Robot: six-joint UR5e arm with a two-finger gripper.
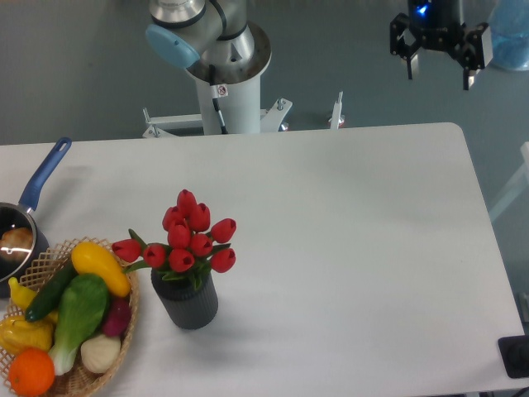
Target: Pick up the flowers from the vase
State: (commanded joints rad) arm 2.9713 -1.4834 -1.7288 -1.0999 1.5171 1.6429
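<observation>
The flowers (188, 240) are seen standing in the vase (187, 299), which rests on the counter (355, 248) just beside the wicker basket (124, 331) of vegetables, on the basket's far-from-edge side toward the counter's middle. A blue-handled saucepan (33, 198) is set beyond the basket, at the counter's edge.

The gripper (438, 70) is held high and well apart from the vase, past the far corner of the counter and off toward the opposite side from the basket. Its fingers (469, 62) are spread with a gap between them and nothing is held. From this the reaching step is judged to be only at its start: no contact has been made and the bunch sits fully in the vase.

The long axis of the bunch is judged to run roughly upright, stems hidden down inside the vase and heads pointing up, with a slight lean away from the vase toward the far side of the counter. The blooms fan out wider than the rim.

For the next move, a long travel across the counter to a place above the vase is called for, followed by a descent so that the bunch is closed upon at its narrow green part just above the rim, where leaves are visible, rather than at the soft heads. A straight upward draw along the stem axis would then be needed, lest the vase be tipped toward the basket.
</observation>
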